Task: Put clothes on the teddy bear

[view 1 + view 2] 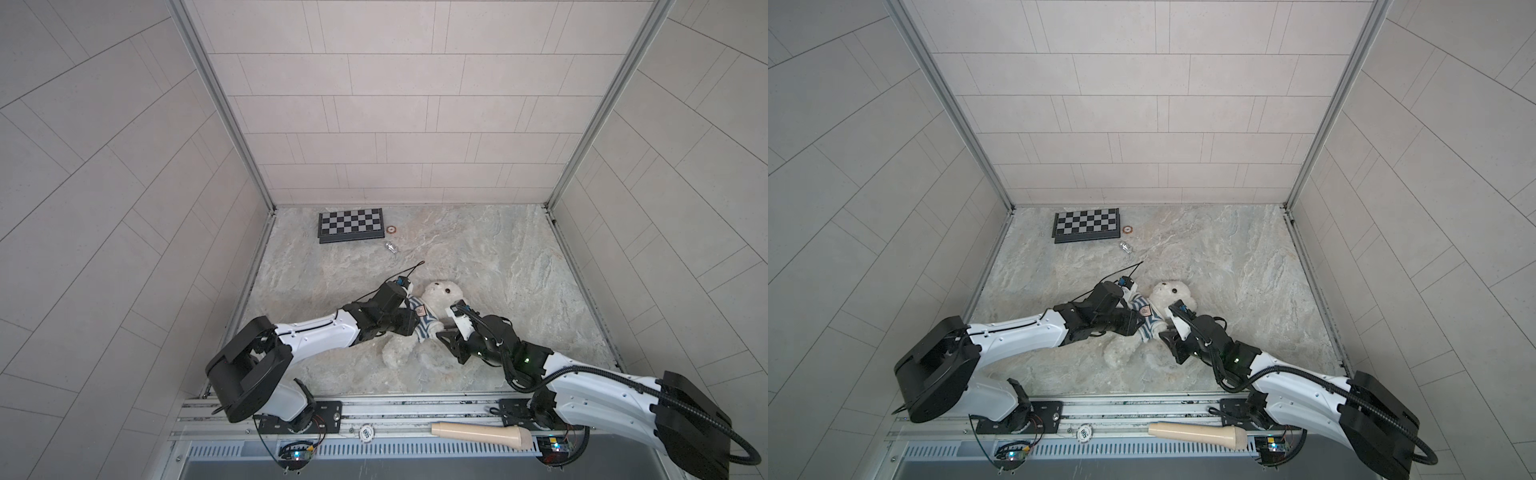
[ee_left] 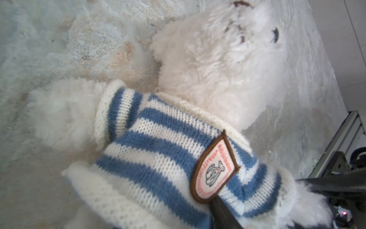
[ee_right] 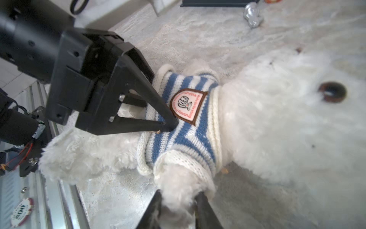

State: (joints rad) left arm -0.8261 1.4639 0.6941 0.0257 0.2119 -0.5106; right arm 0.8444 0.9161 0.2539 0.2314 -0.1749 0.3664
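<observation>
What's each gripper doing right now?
Left gripper: tips on the striped sweater; open or closed cannot be told.
Right gripper: jaws astride a paw of the teddy bear; grip cannot be told.

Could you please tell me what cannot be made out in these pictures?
Lettering on patch: blurred in both wrist views.
Whether right gripper grips teddy bear's paw: fingers cut by right wrist view's edge.
Part of sweater: covered by left gripper in both top views.

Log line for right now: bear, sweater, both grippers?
teddy bear: on its back | striped sweater: on, both arms through sleeves | left gripper: touching sweater beside badge | right gripper: jaws astride bear's arm
</observation>
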